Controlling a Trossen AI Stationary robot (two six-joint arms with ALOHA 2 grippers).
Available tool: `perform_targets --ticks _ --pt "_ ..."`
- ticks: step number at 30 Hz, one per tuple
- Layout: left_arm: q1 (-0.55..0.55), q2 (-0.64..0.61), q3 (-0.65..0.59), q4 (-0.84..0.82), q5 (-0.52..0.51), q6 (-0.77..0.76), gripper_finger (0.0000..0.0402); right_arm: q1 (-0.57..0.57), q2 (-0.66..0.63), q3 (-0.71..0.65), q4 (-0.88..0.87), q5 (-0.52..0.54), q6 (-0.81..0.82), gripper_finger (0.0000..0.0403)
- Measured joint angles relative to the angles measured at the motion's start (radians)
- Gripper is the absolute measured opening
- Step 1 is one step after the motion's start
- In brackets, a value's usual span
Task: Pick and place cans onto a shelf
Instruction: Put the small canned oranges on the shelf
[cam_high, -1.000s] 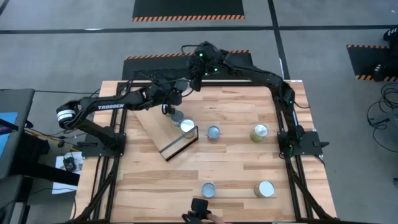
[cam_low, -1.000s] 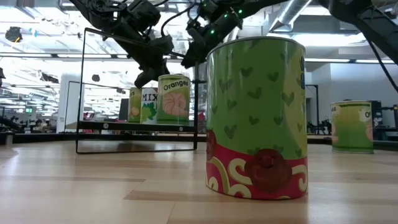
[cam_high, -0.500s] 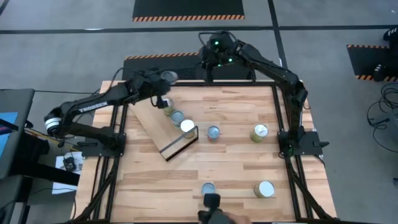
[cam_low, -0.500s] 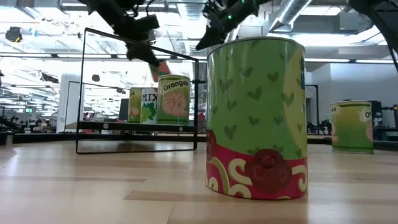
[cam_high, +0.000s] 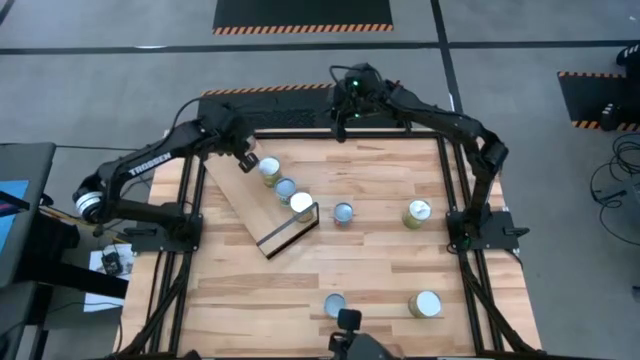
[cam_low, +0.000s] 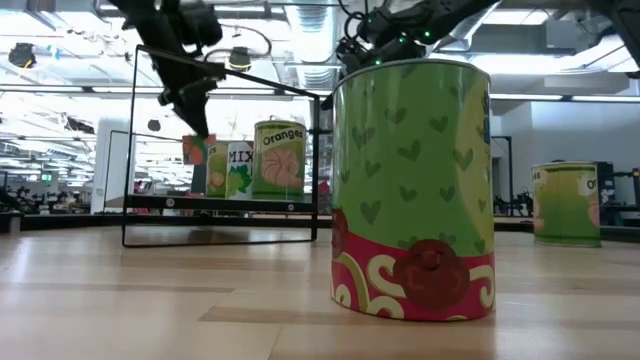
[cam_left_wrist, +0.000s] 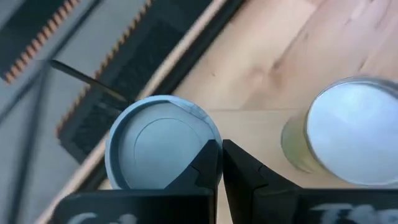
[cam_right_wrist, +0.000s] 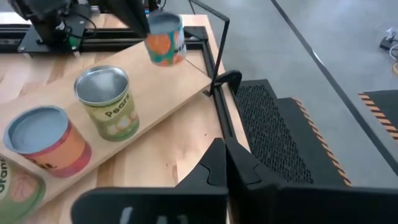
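Note:
My left gripper (cam_left_wrist: 221, 158) is shut on a can (cam_right_wrist: 165, 38) with an orange and teal label, above the far end of the plywood shelf (cam_high: 240, 195). In the low view this can (cam_low: 194, 150) hangs beside the cans in the shelf's row. Three cans (cam_high: 285, 188) stand upright on the shelf board. Several more cans (cam_high: 343, 212) stand on the table. My right gripper (cam_right_wrist: 224, 155) is shut on nothing, over the table's far edge near the black mat. My left gripper holds the can at its top rim (cam_left_wrist: 198, 127); the fingers themselves hide the exact place. The fingers (cam_right_wrist: 138, 18) come down on it slanting from above. The can hangs tilted below them, clear of the shelf board.
The shelf's black wire frame (cam_low: 135, 150) stands at the board's near end. One big green and red can (cam_low: 412, 190) fills the low view's foreground. A black mat (cam_right_wrist: 280, 130) lies beyond the table's far edge. A dark device (cam_high: 348, 325) sits at the near edge.
My left gripper has swung toward the table's left along the far end of the shelf, rolling its wrist, and carries the can, which now hangs lower, level with the row of cans on the shelf. My right gripper has drawn back from the shelf toward the far edge.

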Motion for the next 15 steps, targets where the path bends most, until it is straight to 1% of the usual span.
perform_targets --ticks 4,11,15 --pt "0.007 0.027 -0.052 0.034 0.058 0.004 0.0 0.002 -0.025 -0.028 0.013 0.003 -0.004 0.0006" --pt "0.006 0.026 -0.132 0.148 0.153 -0.017 0.0 -0.002 -0.051 -0.031 0.023 0.005 -0.021 0.0005" --pt "0.005 0.026 -0.165 0.157 0.159 -0.038 0.0 -0.002 -0.053 -0.031 0.023 0.005 -0.024 0.0006"
